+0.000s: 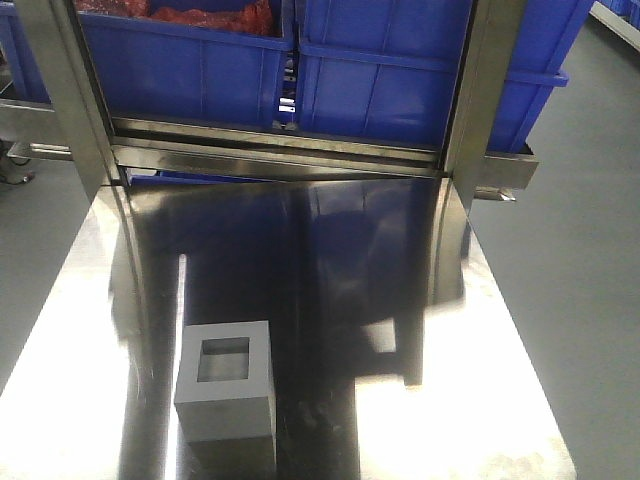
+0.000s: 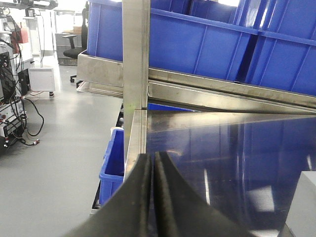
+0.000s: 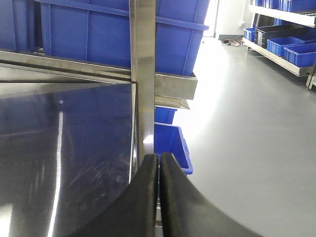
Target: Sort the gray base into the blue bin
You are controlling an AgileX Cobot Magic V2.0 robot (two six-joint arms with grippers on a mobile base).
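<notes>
The gray base (image 1: 226,385) sits on the steel desk (image 1: 400,300), recess up, toward its front left. The left gripper (image 2: 153,160) and right gripper (image 3: 159,163) both have their jaws pressed together on nothing. The base shows at the edge of the left wrist view, seemingly apart from those jaws. Blue bins (image 1: 400,90) stand on the rack behind.

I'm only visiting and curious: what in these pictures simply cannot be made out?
gray base: left wrist view, cut off by the right edge; only a corner shows.
blue bin, its inside: front view, hidden by its own front wall and cut by the top edge.
red contents of the neighbouring bin: front view, cut by the top edge, too blurred to name.
</notes>
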